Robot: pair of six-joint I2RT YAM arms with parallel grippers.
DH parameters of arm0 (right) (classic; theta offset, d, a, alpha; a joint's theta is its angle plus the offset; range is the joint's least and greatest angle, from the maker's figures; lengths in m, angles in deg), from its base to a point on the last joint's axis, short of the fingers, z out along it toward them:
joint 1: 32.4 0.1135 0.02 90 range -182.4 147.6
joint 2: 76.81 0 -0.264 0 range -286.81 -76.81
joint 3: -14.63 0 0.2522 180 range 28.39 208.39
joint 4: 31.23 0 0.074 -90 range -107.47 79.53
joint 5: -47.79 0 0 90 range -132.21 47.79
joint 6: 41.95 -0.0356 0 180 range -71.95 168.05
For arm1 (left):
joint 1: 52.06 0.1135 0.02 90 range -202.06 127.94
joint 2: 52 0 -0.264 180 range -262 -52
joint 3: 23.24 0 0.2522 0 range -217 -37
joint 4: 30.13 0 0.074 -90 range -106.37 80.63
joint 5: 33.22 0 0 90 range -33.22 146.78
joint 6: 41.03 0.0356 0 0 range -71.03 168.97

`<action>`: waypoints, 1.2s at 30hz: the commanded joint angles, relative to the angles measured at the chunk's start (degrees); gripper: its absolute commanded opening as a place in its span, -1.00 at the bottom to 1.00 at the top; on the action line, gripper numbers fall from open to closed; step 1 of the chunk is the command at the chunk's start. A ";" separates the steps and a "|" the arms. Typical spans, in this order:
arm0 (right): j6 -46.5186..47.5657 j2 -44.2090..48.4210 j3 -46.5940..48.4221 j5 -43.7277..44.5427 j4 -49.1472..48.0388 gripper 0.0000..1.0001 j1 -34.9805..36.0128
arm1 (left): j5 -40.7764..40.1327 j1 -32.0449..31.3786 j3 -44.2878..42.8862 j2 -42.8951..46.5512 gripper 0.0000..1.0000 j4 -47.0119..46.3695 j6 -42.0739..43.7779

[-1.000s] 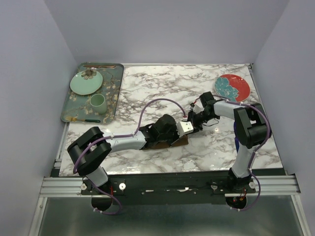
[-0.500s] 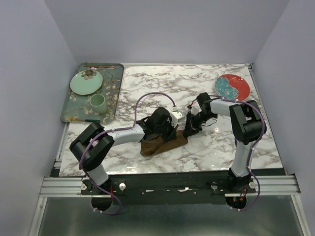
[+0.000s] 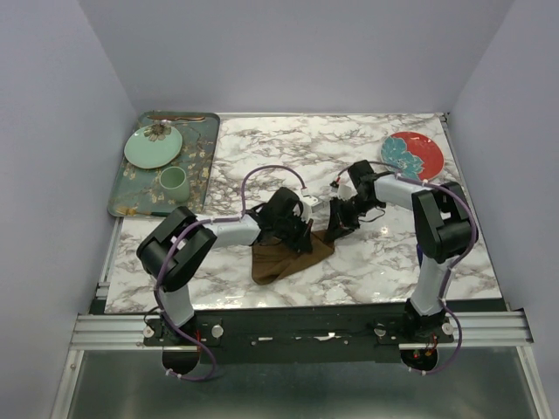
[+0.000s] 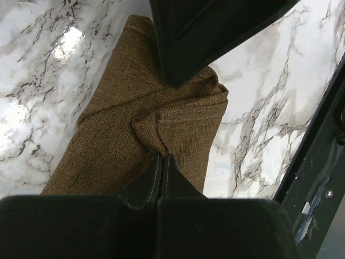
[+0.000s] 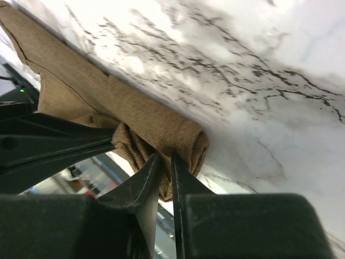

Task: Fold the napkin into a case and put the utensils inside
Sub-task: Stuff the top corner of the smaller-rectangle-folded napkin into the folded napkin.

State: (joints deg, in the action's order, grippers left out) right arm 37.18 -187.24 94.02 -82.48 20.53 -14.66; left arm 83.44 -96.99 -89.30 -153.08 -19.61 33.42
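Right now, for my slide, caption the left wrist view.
Left gripper shut on a raised fold of the brown napkin, which lies on the marble table.

**Centre blocked, far edge open**

The middle of the white-and-grey marble table (image 3: 288,144) is taken. The left gripper (image 4: 161,162) and the right gripper (image 5: 164,162) meet there just beside each other, both pinching the brown cloth napkin (image 3: 281,257). Their arms bar the way in from the near left and from the right. The dark green floral tray (image 3: 199,175) with its mint-green plate (image 3: 153,147) and mint-green cup (image 3: 173,182) fills the far left corner. A red plate with a teal pattern (image 3: 411,154) lies far right. Bare marble runs between tray and red plate.
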 commanded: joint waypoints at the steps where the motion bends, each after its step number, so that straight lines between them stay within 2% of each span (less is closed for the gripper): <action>1: 4.37 5.75 0.12 3.53 -3.10 -0.53 1.51 | 3.14 0.37 -1.58 -2.80 -1.00 2.98 -1.67; 10: 10.43 12.17 -5.06 9.42 -9.33 -0.37 4.41 | 5.42 2.47 -2.29 -5.09 -1.00 2.81 -3.61; 14: 15.26 16.55 -9.28 10.47 -14.61 -0.18 5.20 | 6.48 3.09 -2.81 -6.24 -1.00 2.63 -4.31; 17: 19.13 18.41 -11.83 12.40 -18.22 -0.16 6.34 | 7.18 3.44 -3.25 -7.12 -1.00 2.80 -4.58; 29: 28.00 19.29 -11.40 21.19 -20.33 -0.29 12.58 | 9.73 5.29 -4.31 -9.75 -1.00 3.07 -6.16; 36: 32.84 19.82 -13.77 25.24 -22.44 -0.30 15.13 | 10.08 5.64 -4.75 -10.28 -1.00 3.07 -6.60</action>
State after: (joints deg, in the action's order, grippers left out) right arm 65.46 -168.77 81.87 -61.57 0.60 -1.02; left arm 95.99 -91.76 -94.02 -160.62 -19.26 26.21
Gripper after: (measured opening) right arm 0.351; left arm 0.012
